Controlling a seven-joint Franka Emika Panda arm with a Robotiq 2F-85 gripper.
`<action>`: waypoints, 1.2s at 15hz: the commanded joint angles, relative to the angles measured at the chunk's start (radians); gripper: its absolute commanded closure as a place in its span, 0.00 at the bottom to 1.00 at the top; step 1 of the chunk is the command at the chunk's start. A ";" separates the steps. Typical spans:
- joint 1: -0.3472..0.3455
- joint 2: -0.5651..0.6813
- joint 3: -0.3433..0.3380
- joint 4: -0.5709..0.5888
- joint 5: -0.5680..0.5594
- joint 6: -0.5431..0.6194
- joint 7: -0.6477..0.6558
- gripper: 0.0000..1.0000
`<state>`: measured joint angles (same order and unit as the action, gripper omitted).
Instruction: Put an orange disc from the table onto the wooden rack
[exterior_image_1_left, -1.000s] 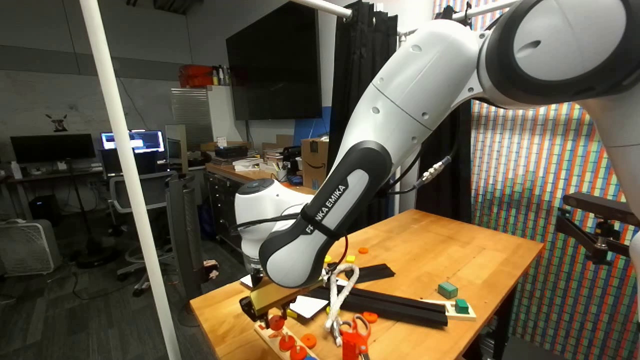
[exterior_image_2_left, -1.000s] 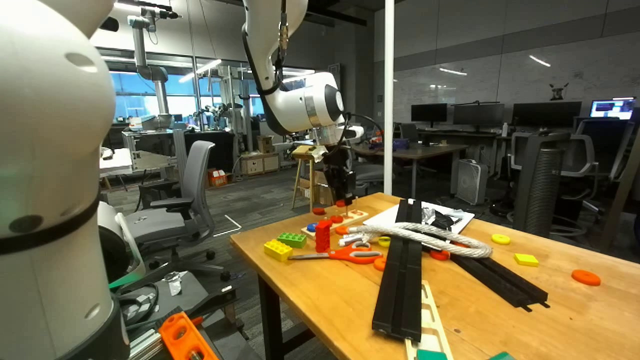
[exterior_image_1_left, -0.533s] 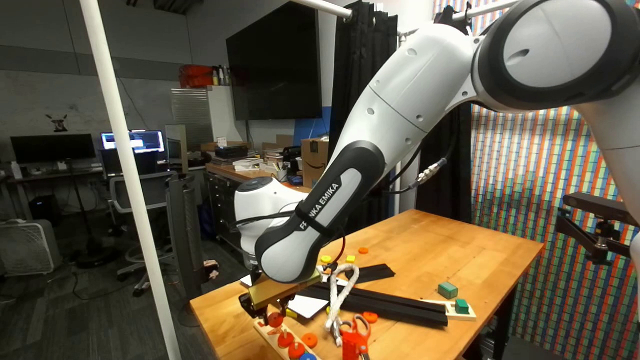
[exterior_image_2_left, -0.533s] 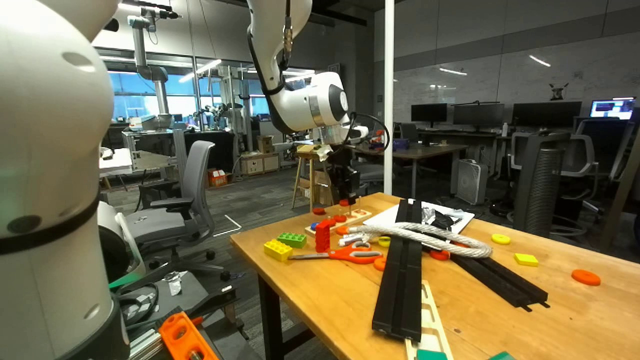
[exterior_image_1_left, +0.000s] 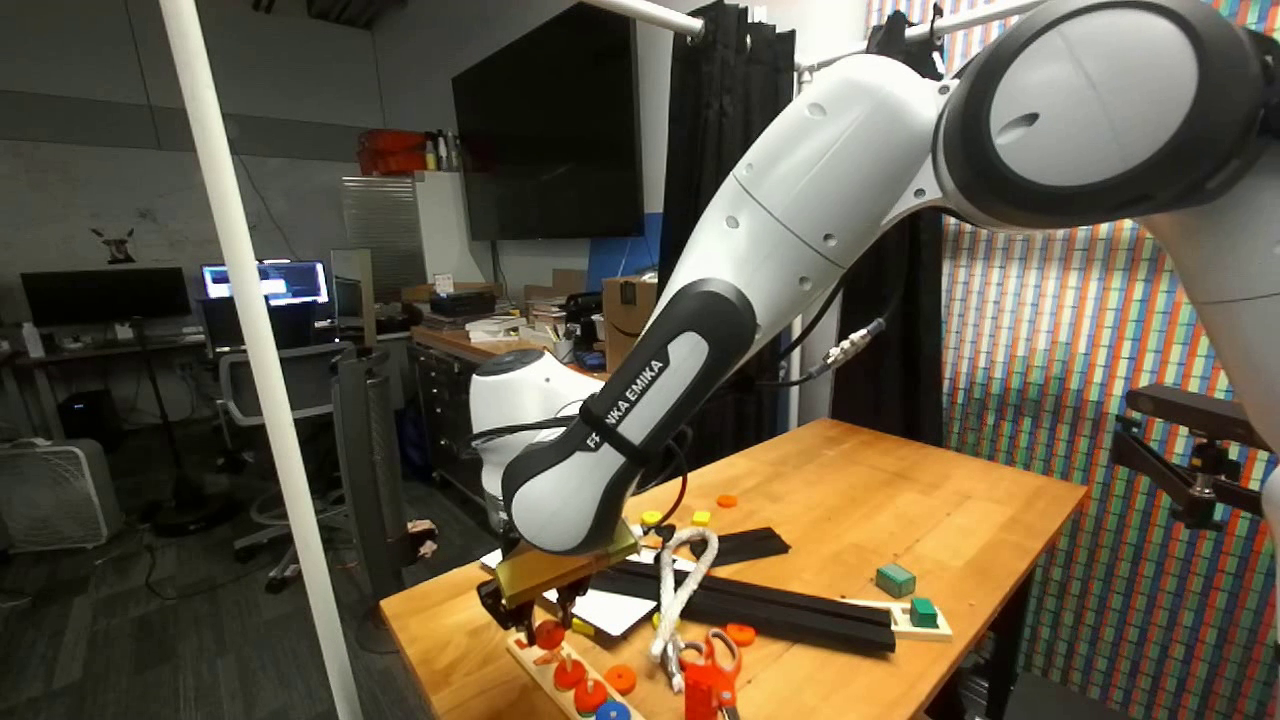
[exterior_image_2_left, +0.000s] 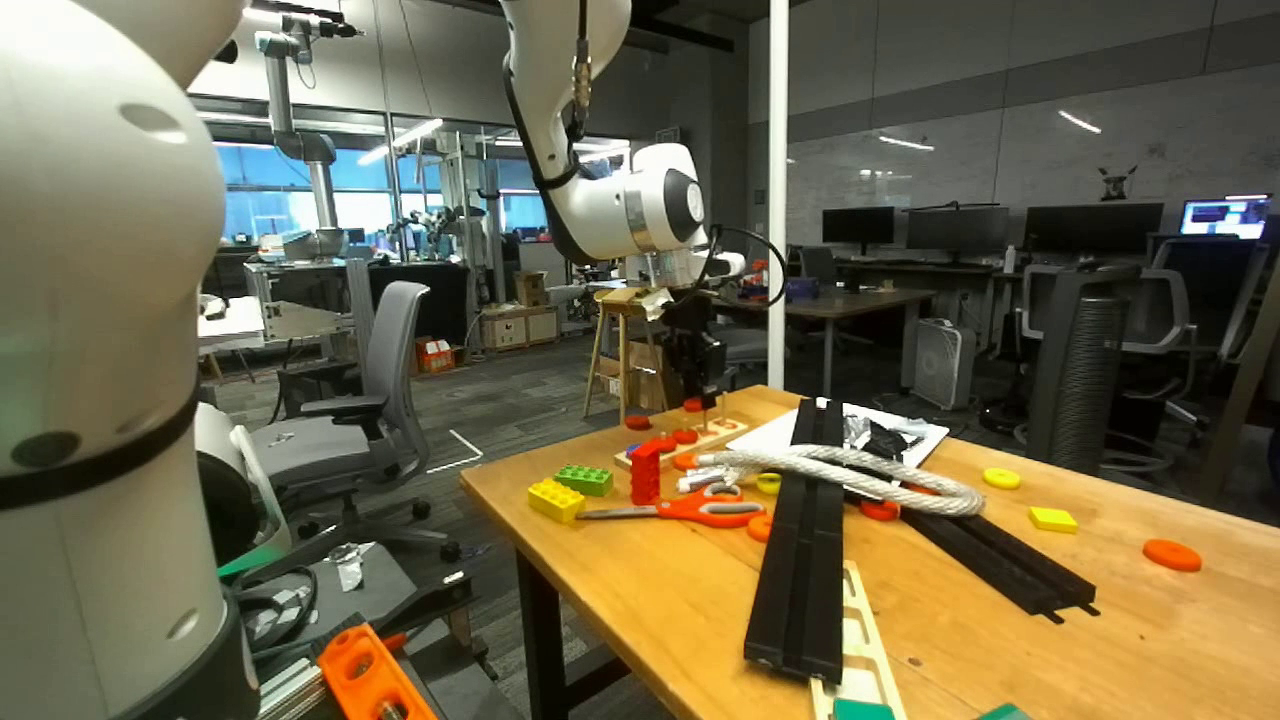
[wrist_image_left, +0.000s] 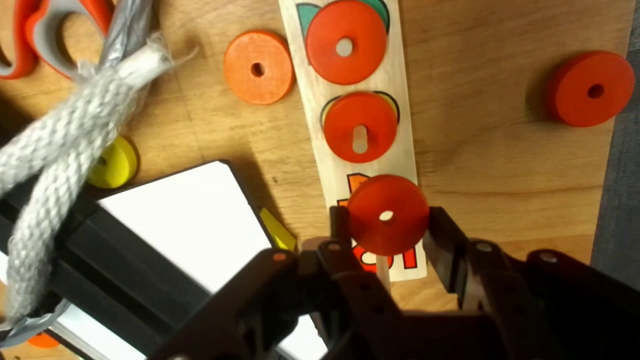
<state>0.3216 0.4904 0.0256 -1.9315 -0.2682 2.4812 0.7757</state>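
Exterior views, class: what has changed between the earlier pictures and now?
In an exterior view, the gripper, its held red-orange disc and the wooden peg rack shifted slightly rightward. Nothing was newly gripped or released. The scissors, rope and black strips stayed put.

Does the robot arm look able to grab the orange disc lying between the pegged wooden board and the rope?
Probably not yet: its claw is shut on a reddish disc over the wooden board. Nothing covers the orange disc, so emptying the claw might be enough.
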 joint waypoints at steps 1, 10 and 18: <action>-0.039 0.030 0.024 0.059 0.097 -0.041 -0.107 0.77; -0.062 0.058 0.017 0.120 0.232 -0.114 -0.224 0.77; -0.057 0.085 0.015 0.163 0.246 -0.148 -0.233 0.77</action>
<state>0.2657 0.5412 0.0362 -1.8198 -0.0523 2.3609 0.5685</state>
